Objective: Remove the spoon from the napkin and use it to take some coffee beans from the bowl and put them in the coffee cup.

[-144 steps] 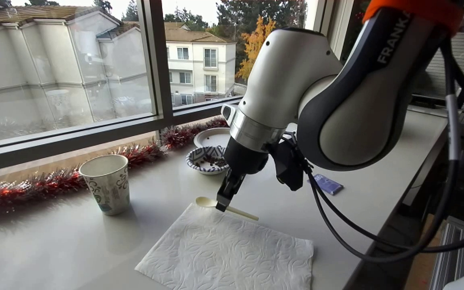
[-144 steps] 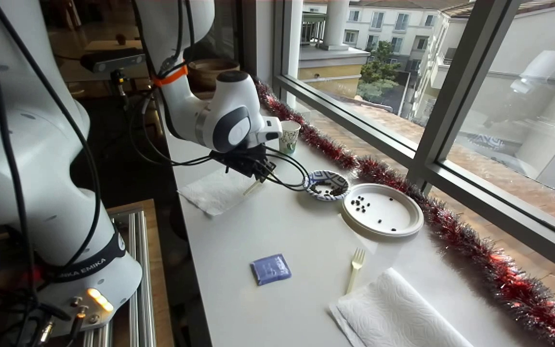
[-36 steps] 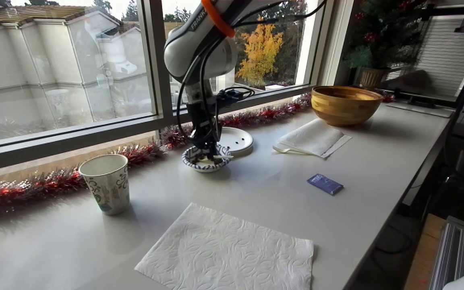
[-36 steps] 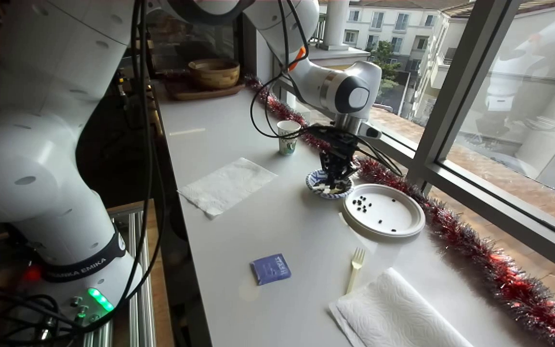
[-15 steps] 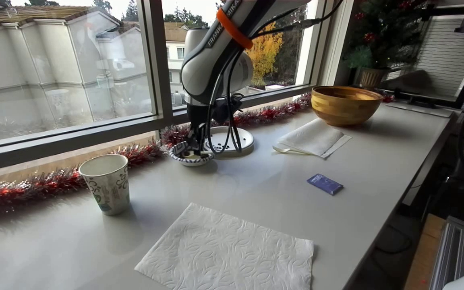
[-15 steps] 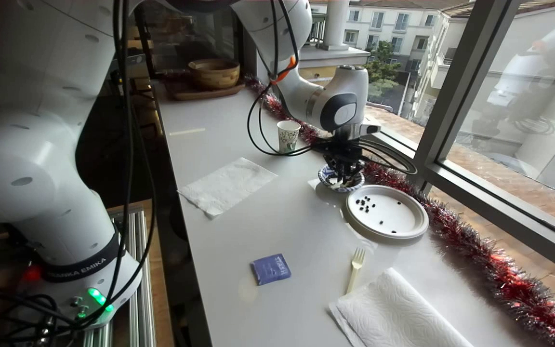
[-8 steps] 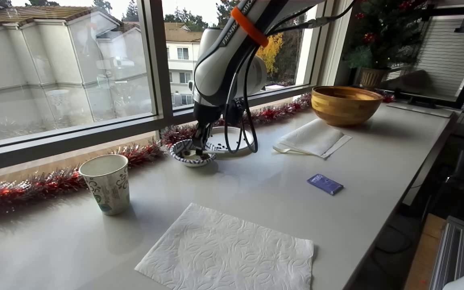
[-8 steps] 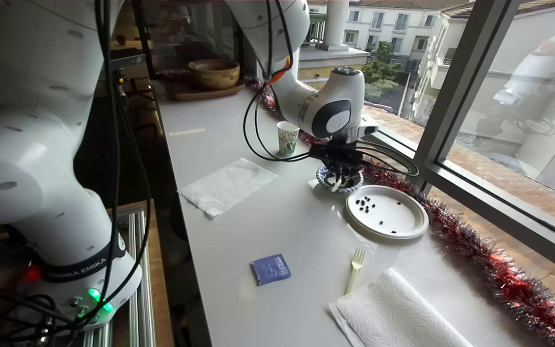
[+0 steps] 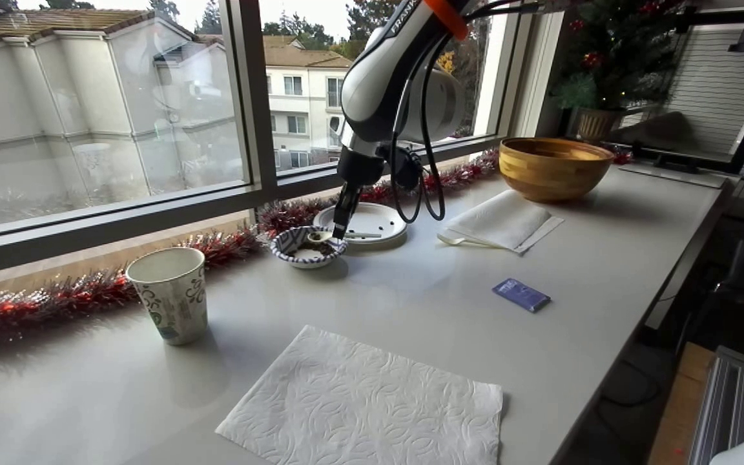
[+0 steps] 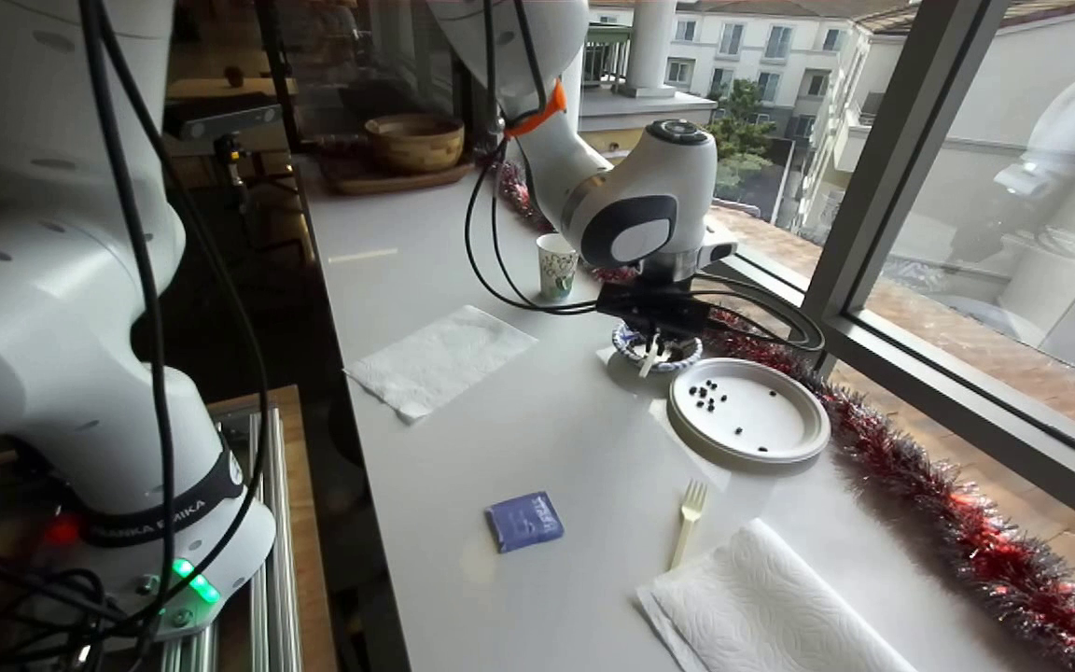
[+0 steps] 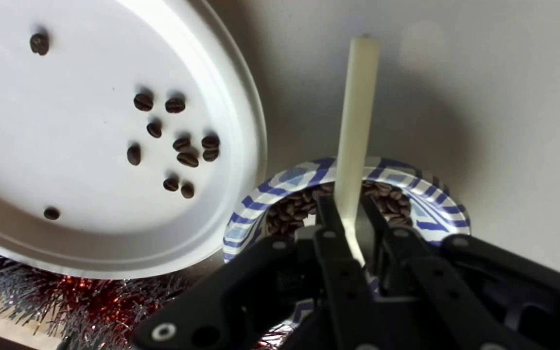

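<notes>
My gripper [image 9: 340, 231] is shut on the handle of the pale cream spoon [image 11: 358, 112], just above the small bowl [image 9: 307, 262] with its blue-and-white rim. In an exterior view the spoon's scoop [image 9: 318, 237] is raised over the bowl, and dark beans seem to lie in it. The handle sticks out past the bowl's rim. In the wrist view the scoop is hidden behind the fingers [image 11: 329, 214]. Coffee beans [image 11: 289, 211] lie in the bowl. The coffee cup [image 9: 175, 303], off-white with a printed pattern, stands upright, apart from the bowl. The napkin [image 9: 372, 400] lies flat with nothing on it.
A white plate [image 10: 766, 420] with several loose beans stands close beside the bowl. A tinsel garland [image 9: 230, 248] runs along the window. A purple packet [image 9: 520, 295], a folded napkin [image 10: 771, 597], a fork [image 10: 689, 523] and a wooden bowl [image 9: 556, 171] are on the table.
The spoon went from the napkin into the bowl. The bowl has shifted slightly toward the window side. Over the last second the gripper has lifted the spoon, raising its scoop above the beans.
</notes>
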Controlling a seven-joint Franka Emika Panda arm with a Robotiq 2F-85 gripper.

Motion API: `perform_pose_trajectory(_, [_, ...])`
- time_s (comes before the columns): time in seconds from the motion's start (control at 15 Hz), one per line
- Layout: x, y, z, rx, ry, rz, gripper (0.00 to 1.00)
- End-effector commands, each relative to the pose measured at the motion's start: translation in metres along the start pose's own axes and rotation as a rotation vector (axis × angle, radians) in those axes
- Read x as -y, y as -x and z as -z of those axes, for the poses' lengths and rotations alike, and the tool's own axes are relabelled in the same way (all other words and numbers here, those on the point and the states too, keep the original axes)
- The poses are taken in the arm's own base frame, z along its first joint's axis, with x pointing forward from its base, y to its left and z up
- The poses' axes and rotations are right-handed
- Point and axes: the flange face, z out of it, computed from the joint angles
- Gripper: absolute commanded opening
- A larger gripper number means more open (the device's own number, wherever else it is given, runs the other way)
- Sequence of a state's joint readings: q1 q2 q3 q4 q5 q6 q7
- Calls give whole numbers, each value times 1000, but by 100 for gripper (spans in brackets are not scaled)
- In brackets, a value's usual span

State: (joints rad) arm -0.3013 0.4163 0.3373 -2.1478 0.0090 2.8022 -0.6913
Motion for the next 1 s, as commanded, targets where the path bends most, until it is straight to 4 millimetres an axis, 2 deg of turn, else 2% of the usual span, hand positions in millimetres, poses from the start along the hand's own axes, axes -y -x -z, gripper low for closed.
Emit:
perform_pose_trajectory(0.0, [13, 11, 31, -21, -13, 35, 4])
perform_pose_trajectory(0.27, [34, 3, 65, -26, -8, 25, 4])
perform_pose_trajectory(0.67, [73, -28, 118, -40, 8, 29, 4])
perform_pose_trajectory(0.73, [60, -31, 98, -42, 6, 47, 4])
perform_pose_trajectory(0.8, [64, -35, 104, -47, 12, 53, 15])
perform_pose_trajectory(0.93, [65, -35, 102, -44, 12, 54, 15])
